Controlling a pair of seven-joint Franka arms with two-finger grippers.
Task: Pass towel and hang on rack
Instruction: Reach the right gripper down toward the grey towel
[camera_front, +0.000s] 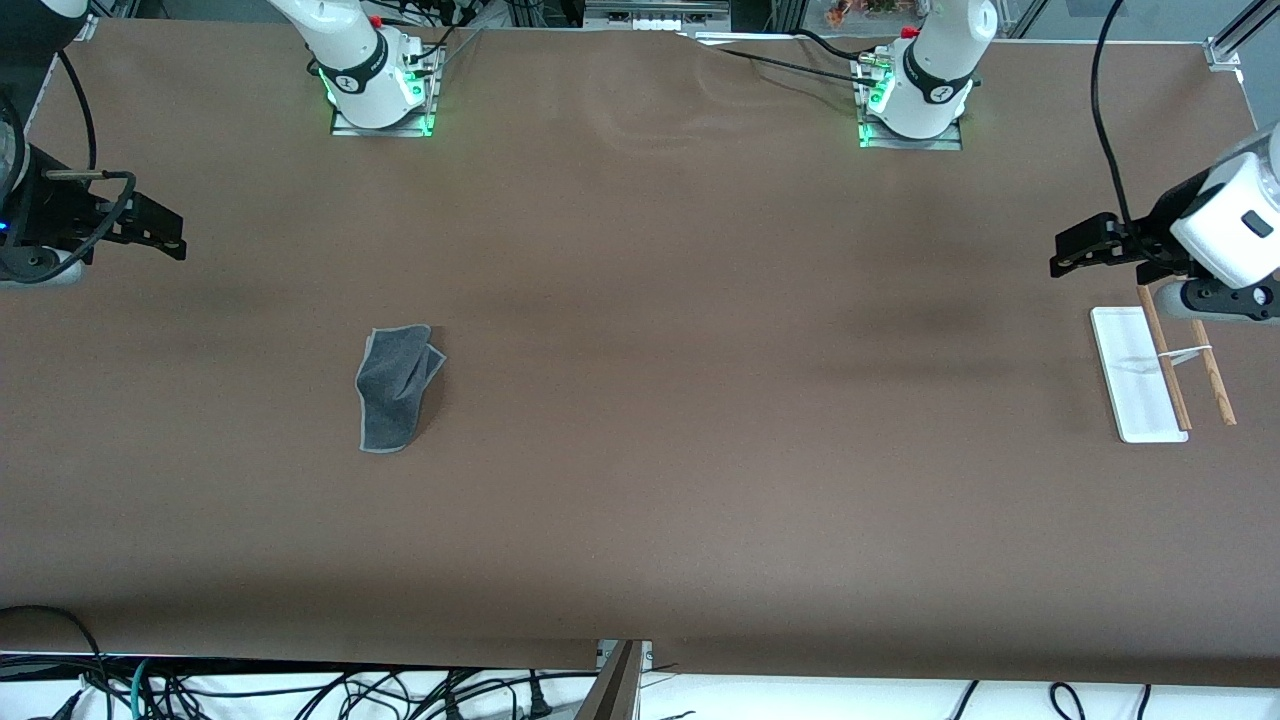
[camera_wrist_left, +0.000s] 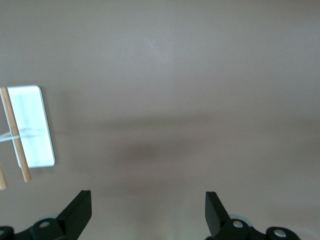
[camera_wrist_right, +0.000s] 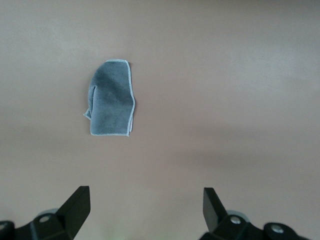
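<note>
Towel (camera_front: 397, 388) lying on the table (camera_front: 640, 500) toward the right arm's end, rack (camera_front: 1160, 372) standing on it at the left arm's end, the two well apart.

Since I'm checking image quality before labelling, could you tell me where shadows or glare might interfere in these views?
Front view: soft dark shadow bands cross the table, and the towel stays clear. Left wrist view: the rack base glares bright white, with a blurred shadow patch on the table beside it. Right wrist view: even light, the towel's stitched edge sharp, and a faint shadow band nearby.
</note>
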